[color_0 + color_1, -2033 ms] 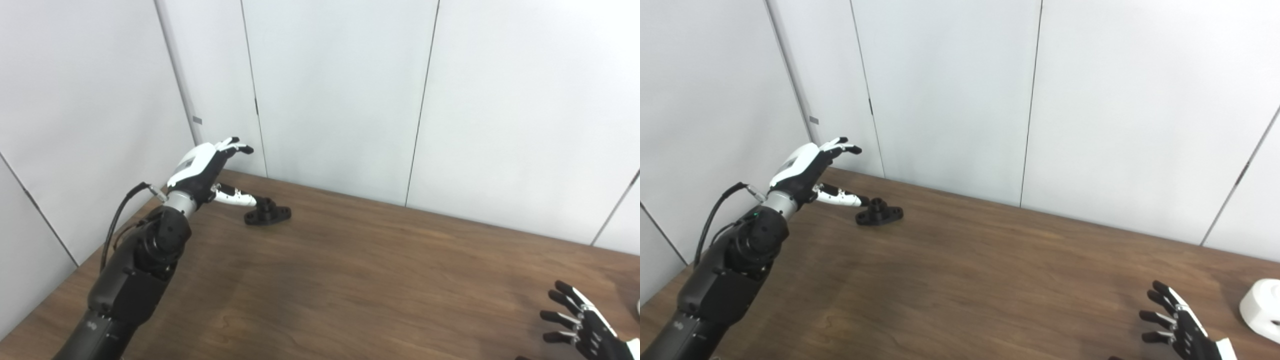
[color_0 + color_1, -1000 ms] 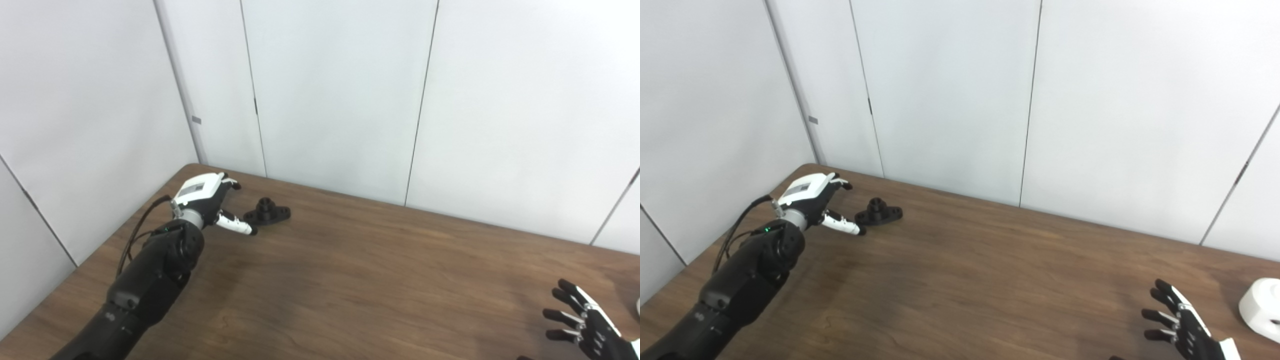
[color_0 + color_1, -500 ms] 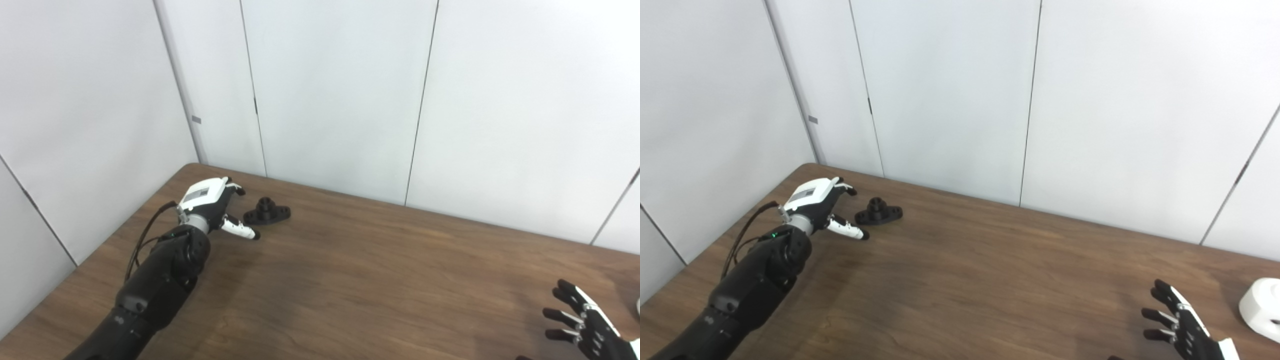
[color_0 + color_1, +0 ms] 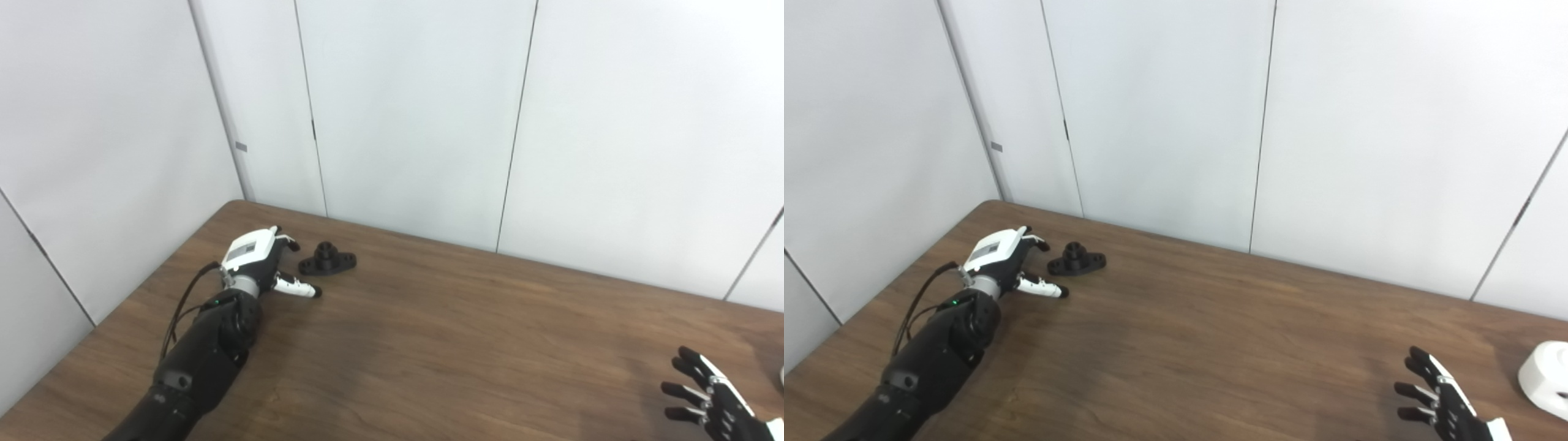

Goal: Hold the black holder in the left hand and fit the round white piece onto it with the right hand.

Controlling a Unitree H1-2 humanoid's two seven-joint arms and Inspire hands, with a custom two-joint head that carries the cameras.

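Both hands are holding nothing, with fingers apart; holder and white piece are lying free on the table.

The fingers [image 4: 288, 240] of the left hand [image 4: 257, 260] are spreading loosely, thumb pointing right along the table [image 4: 429, 343], and are resting just left of the black holder [image 4: 327, 262]; a narrow gap is showing between fingertips and holder, so they are not touching it. The holder is sitting flat near the far left corner, its short post pointing up. The fingers [image 4: 1421, 373] of the right hand [image 4: 1442, 401] are fanning wide at the near right edge, gripping nothing. The round white piece [image 4: 1546, 380] is lying near that hand on its right, apart from it and partly cut off by the frame edge.
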